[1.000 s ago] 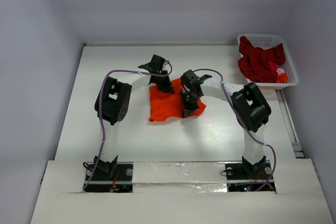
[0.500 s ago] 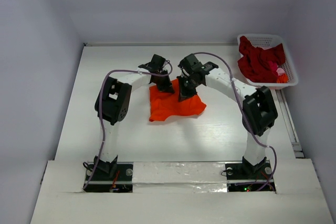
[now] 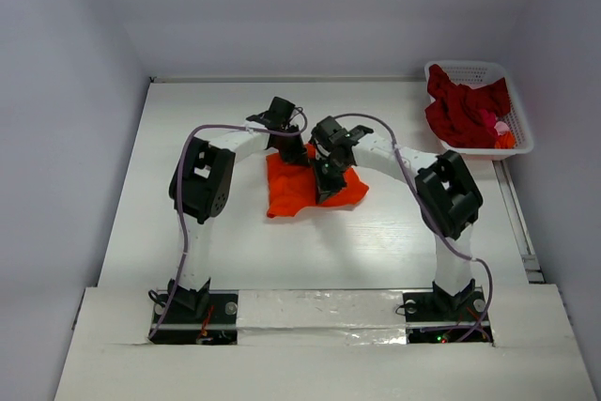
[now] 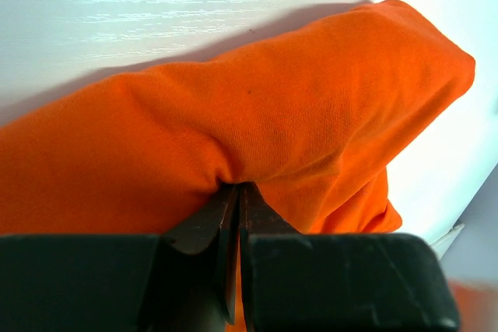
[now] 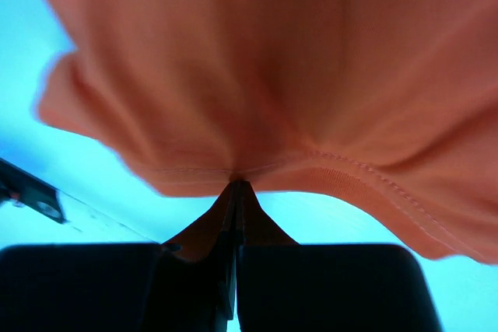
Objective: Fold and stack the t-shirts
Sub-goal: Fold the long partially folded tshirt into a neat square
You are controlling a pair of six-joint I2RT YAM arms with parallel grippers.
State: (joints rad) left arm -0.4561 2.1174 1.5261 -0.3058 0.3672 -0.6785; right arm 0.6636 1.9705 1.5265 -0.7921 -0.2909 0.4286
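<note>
Orange tee [image 3: 293, 192] lying bunched at centre of table [image 3: 216, 110], between your two arms. Your left gripper [image 3: 292, 151] pinching tee's far edge, fingers clamped tight on fold of cloth. Your right gripper [image 3: 325, 187] moving just above tee's near edge, fingers shut and empty, fabric spreading out past tips in wrist view. Dark red tee [image 3: 458, 110] sitting heaped in basket [image 3: 474, 67] at far right corner, pink tee [image 3: 500, 126] peeking out beside it, well apart from your grippers.
</note>
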